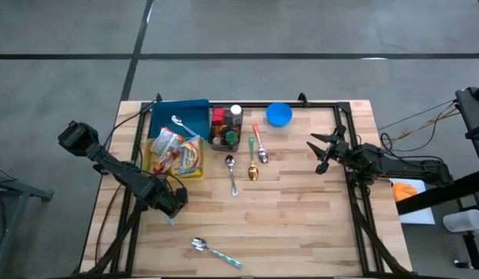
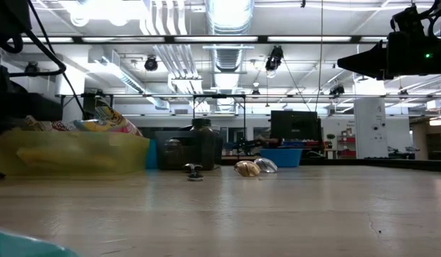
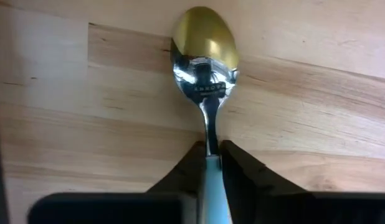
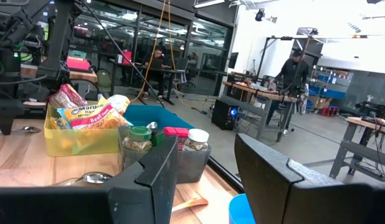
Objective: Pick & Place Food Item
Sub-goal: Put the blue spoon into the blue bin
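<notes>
Left gripper [image 3: 209,149] is down at the table, just in front of the yellow bin [image 1: 194,175]. Its 2 fingers [image 3: 239,171] are squeezed in on the thin blue handle of a spoon [image 3: 205,43], 1 finger on each side. The spoon lies flat on the wood with its shiny bowl pointing away from the gripper.

The food packets [image 1: 176,153] are inside the yellow bin, piled up and poking over its rim (they look like noodle packs). Nothing is touching them.

Behind the yellow bin sits a blue tray [image 1: 189,112]. Right beside the bin is a dark box [image 1: 224,138] with small jars standing in it. Past that box, farther from the bin, are 3 more spoons [image 1: 253,167] on the wood and a little blue bowl [image 1: 279,114]. 1 more blue-handled spoon [image 1: 216,252] lies well in front of the bin, near the table's edge.

The right gripper [image 1: 325,151] hangs far from the yellow bin, on the other side of the spoons. Its fingers stand apart with nothing between them.
</notes>
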`<action>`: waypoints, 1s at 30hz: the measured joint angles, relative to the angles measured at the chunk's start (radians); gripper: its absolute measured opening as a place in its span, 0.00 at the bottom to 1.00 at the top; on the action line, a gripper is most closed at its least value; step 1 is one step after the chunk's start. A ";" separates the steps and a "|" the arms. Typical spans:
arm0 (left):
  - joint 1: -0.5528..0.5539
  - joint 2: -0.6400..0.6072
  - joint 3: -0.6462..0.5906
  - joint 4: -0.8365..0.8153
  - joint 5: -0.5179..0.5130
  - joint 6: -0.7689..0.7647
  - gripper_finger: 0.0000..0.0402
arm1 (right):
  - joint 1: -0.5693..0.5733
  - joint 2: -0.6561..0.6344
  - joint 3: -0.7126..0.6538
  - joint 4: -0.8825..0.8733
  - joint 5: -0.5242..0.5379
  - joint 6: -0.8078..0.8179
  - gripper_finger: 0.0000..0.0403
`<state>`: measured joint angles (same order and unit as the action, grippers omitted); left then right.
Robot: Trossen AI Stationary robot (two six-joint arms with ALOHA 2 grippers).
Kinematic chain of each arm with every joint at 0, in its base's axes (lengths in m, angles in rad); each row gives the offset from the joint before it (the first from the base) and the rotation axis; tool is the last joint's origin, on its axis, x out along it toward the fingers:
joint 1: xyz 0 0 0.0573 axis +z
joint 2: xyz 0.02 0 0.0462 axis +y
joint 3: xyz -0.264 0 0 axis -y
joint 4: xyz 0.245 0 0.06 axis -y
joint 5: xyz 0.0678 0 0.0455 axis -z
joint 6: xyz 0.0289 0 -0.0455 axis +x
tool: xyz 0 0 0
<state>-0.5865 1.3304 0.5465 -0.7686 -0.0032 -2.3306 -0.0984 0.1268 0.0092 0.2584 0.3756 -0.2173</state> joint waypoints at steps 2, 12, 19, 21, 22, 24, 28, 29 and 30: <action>0.000 0.000 0.000 -0.001 0.000 0.000 0.08 | 0.000 0.000 0.000 0.000 0.000 0.000 0.39; 0.000 -0.001 -0.001 -0.004 0.004 -0.003 0.02 | 0.000 0.000 0.000 0.000 0.000 0.000 0.39; 0.000 -0.007 -0.002 -0.002 0.004 -0.003 0.02 | 0.000 0.000 0.000 0.000 0.000 0.000 0.39; 0.000 -0.019 -0.001 -0.001 0.003 -0.003 0.02 | 0.000 0.000 0.000 0.000 0.000 0.000 0.39; 0.000 -0.022 0.003 -0.004 0.000 -0.001 0.02 | 0.000 0.000 0.000 0.000 0.000 0.000 0.39; -0.001 -0.032 0.024 -0.010 -0.002 0.005 0.02 | 0.000 0.000 0.000 0.000 0.000 0.000 0.39; -0.001 -0.039 0.073 -0.052 -0.054 0.017 0.02 | 0.000 0.000 0.000 0.000 0.000 0.000 0.39; -0.001 -0.039 0.089 -0.065 -0.074 0.030 0.02 | 0.000 0.001 0.000 0.000 0.000 0.000 0.39; -0.001 -0.039 0.107 -0.068 -0.093 0.044 0.02 | 0.000 0.000 0.000 0.000 0.000 0.000 0.39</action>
<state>-0.5873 1.2911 0.6532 -0.8364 -0.0958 -2.2866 -0.0986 0.1273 0.0093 0.2584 0.3752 -0.2173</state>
